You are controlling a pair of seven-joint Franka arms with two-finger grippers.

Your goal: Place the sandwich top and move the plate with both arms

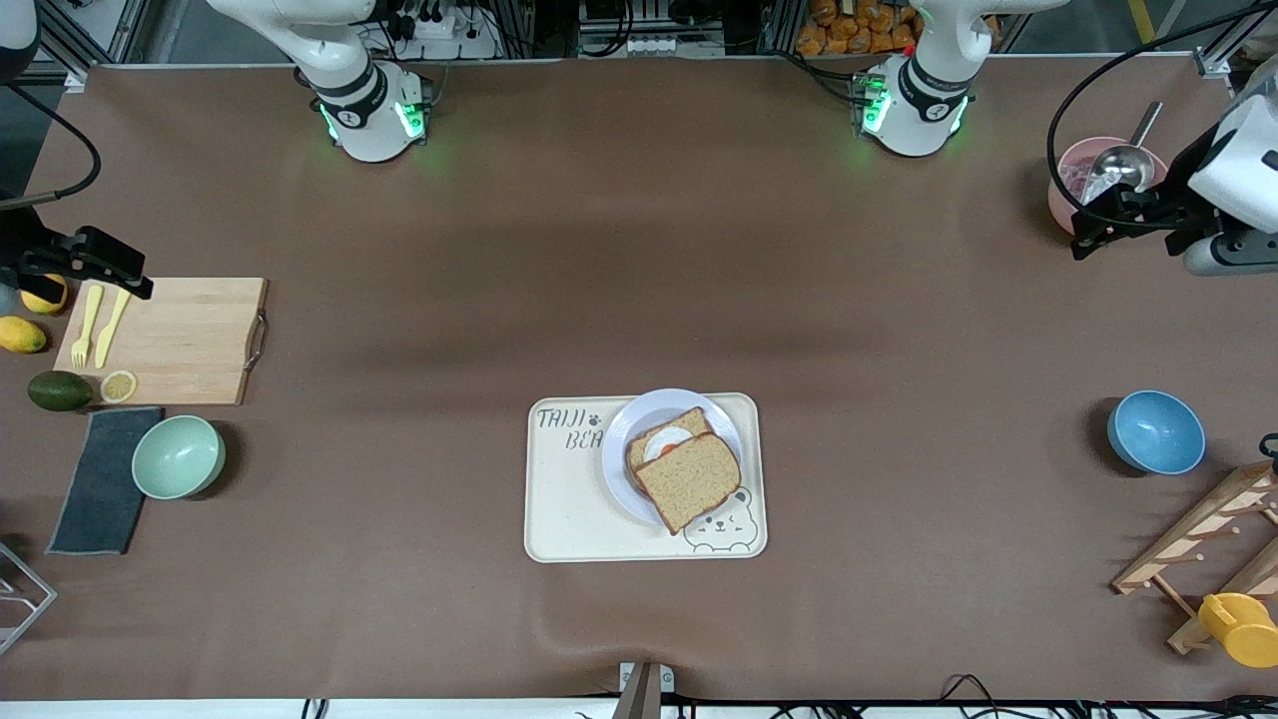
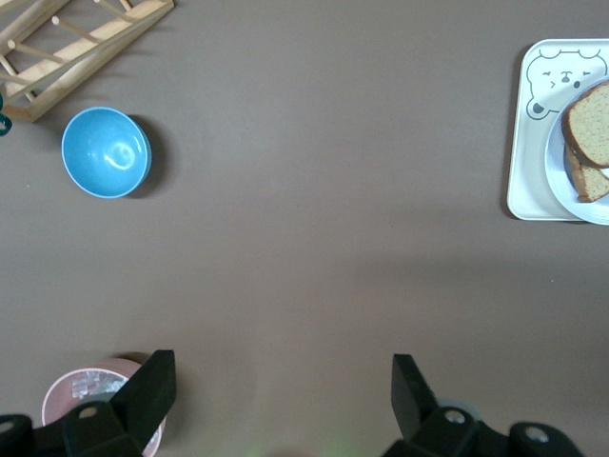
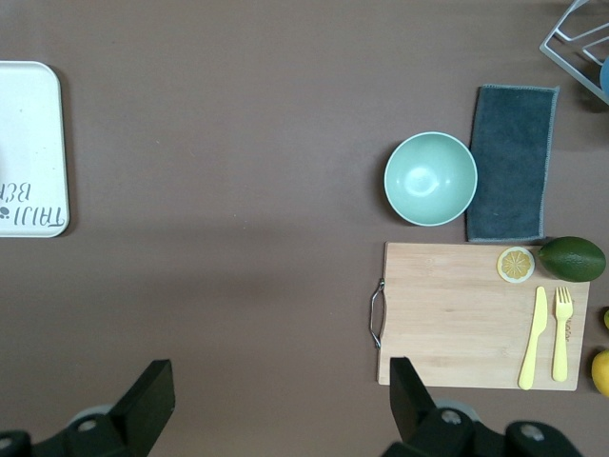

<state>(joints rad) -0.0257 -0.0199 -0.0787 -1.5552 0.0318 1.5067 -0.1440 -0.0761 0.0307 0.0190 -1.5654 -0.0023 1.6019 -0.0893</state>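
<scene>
The plain light-brown sandwich top (image 1: 689, 481) (image 2: 592, 129) lies askew on the darker slice bearing a fried egg (image 1: 667, 439), covering the part of it nearer to the front camera. Both rest on the pale round plate (image 1: 621, 444) (image 2: 557, 181), which sits on the cream bear-printed tray (image 1: 569, 509) (image 3: 29, 143) mid-table. My left gripper (image 1: 1086, 232) (image 2: 284, 381) hangs open and empty over the table by the pink bowl, well away from the plate. My right gripper (image 1: 135, 272) (image 3: 283, 381) is also open and empty, over the cutting board's end of the table.
At the left arm's end stand a pink bowl with a metal scoop (image 1: 1098, 175), a blue bowl (image 1: 1155, 431), a wooden rack (image 1: 1198, 544) and a yellow cup (image 1: 1238, 629). At the right arm's end lie a cutting board (image 1: 190, 340), a mint bowl (image 1: 178, 456), a dark cloth (image 1: 105, 479) and fruit.
</scene>
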